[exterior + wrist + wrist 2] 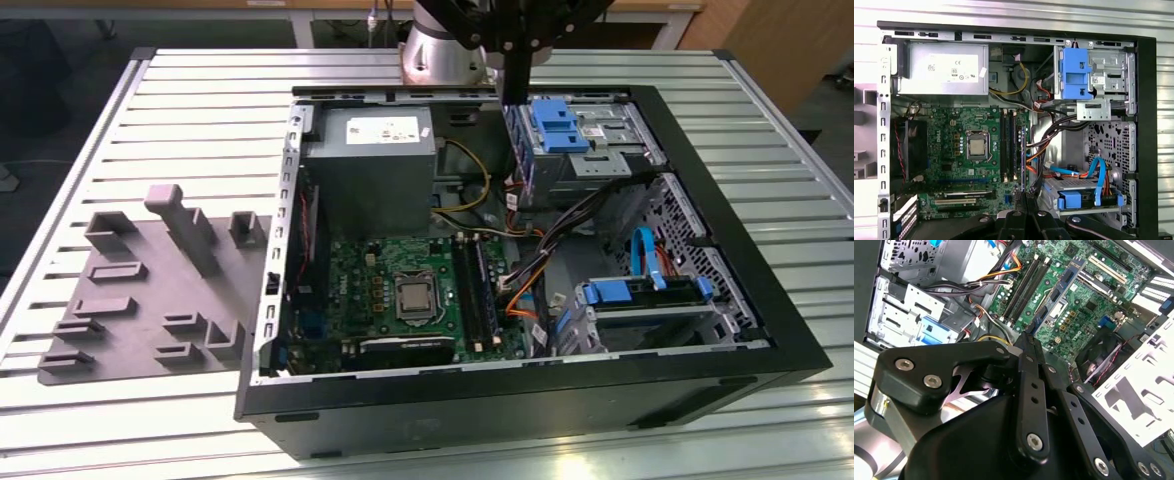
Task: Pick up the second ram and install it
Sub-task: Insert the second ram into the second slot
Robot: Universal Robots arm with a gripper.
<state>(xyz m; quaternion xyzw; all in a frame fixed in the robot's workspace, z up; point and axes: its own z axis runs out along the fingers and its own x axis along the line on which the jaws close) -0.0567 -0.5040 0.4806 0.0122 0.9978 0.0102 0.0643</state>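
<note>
1. Black two-finger claw (1028,340) pinched shut on one end of thin blue-green RAM stick (1061,290); leaves the rest of the stick hanging clear.
2. Held in the air above open black computer case (534,400), well apart from black memory slots (1024,287) on green motherboard (1089,315).
3. Roughly parallel to the slots in the second wrist view, probably pre-aligned for seating. Not seated yet.
</note>
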